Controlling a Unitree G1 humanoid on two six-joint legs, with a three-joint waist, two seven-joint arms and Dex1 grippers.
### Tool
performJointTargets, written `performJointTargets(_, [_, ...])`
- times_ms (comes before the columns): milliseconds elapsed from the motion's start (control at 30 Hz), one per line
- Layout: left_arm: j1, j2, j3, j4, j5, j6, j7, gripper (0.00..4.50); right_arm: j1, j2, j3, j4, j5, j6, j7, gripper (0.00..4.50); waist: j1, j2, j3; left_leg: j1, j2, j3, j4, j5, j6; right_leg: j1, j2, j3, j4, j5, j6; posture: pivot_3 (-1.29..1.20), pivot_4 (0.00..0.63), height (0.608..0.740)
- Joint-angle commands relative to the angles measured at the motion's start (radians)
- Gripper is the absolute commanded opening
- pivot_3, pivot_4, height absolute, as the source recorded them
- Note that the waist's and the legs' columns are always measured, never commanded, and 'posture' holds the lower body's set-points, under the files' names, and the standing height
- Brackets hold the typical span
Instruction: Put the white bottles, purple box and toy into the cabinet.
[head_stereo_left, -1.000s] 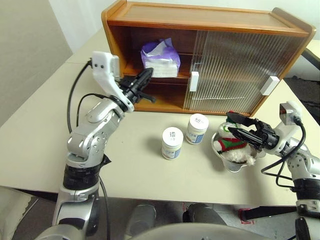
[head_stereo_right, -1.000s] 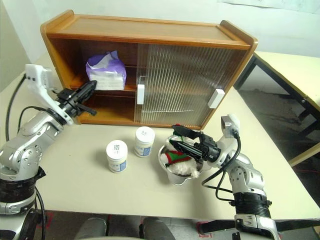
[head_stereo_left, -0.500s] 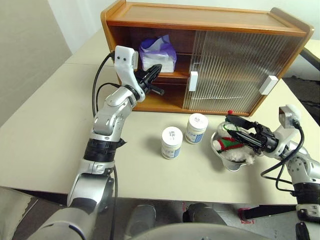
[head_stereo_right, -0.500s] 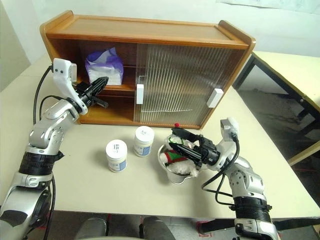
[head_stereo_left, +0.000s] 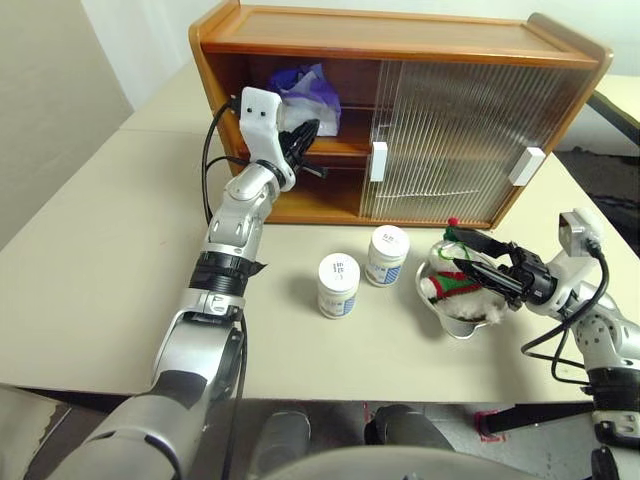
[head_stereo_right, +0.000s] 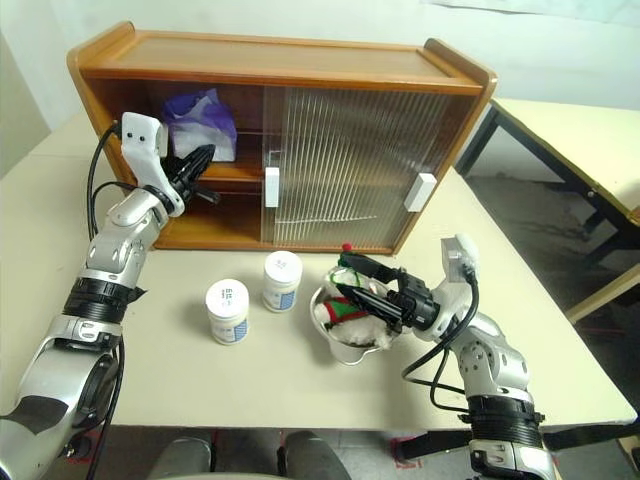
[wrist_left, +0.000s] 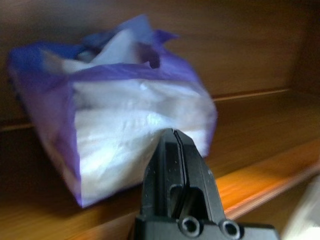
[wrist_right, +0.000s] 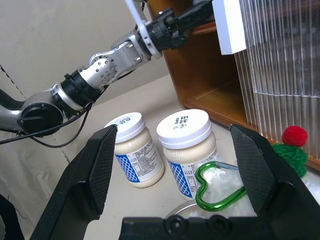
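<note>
The purple box (wrist_left: 125, 115) lies on the upper shelf in the open left half of the cabinet (head_stereo_left: 400, 40). My left gripper (head_stereo_left: 308, 133) reaches into that shelf, shut, with its tips against the box's white front. Two white bottles (head_stereo_left: 339, 285) (head_stereo_left: 387, 255) stand side by side on the table in front of the cabinet. To their right the toy (head_stereo_left: 452, 287), in its striped sweater and green hat, lies in a metal bowl (head_stereo_left: 470, 330). My right gripper (head_stereo_left: 455, 250) hovers open just over the toy, holding nothing.
Two ribbed sliding doors with white handles (head_stereo_left: 378, 160) (head_stereo_left: 528, 167) cover the cabinet's middle and right. The lower shelf on the left is open. A green heart-shaped clip (wrist_right: 215, 185) sits on the toy. The cream table (head_stereo_left: 100, 260) ends near me, and another table (head_stereo_right: 560, 125) stands at the right.
My left arm has stretched forward into the upper shelf until its shut tips meet the purple box, which now sits deeper in the shelf. The right gripper has stayed over the bowl.
</note>
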Motion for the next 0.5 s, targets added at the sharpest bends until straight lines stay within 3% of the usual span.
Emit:
performJointTargets(33, [0.083, 0.011, 0.029, -0.170, -0.117, 0.017, -0.139, 0.93, 0.005, -0.012, -0.023, -0.022, 0.018, 0.003, 0.012, 4.50, -0.004, 0.000, 0.000, 0.000, -0.001, 0.000, 0.000, 0.000, 0.000, 0.000, 0.000, 0.000, 0.000, 0.000, 0.000, -0.12, 0.011, 0.740])
performJointTargets(167, [0.257, 0.144, 0.093, -0.367, -0.225, 0.078, -0.286, 2.29, -0.005, -0.008, -0.017, -0.030, 0.029, 0.000, 0.032, 4.50, -0.026, 0.004, -0.002, 0.000, -0.001, 0.000, -0.001, 0.001, -0.002, 0.000, 0.000, 0.000, 0.000, -0.001, 0.002, -0.11, 0.016, 0.740])
performJointTargets(367, [0.498, 0.366, 0.152, -0.470, -0.310, 0.121, -0.527, 4.45, -0.043, 0.011, 0.014, -0.021, 0.016, -0.003, 0.050, 4.50, -0.030, 0.006, -0.006, 0.002, -0.001, -0.001, -0.007, 0.000, 0.000, -0.002, 0.000, 0.000, 0.002, -0.005, -0.005, -0.10, 0.018, 0.740])
performJointTargets(500, [0.585, 0.423, 0.167, -0.462, -0.324, 0.100, -0.616, 4.45, -0.059, 0.021, 0.019, -0.017, -0.005, -0.051, 0.071, 4.50, -0.012, 0.007, -0.007, 0.001, -0.001, -0.004, -0.007, -0.001, 0.001, -0.005, -0.001, -0.001, 0.002, -0.006, -0.008, -0.09, 0.019, 0.740])
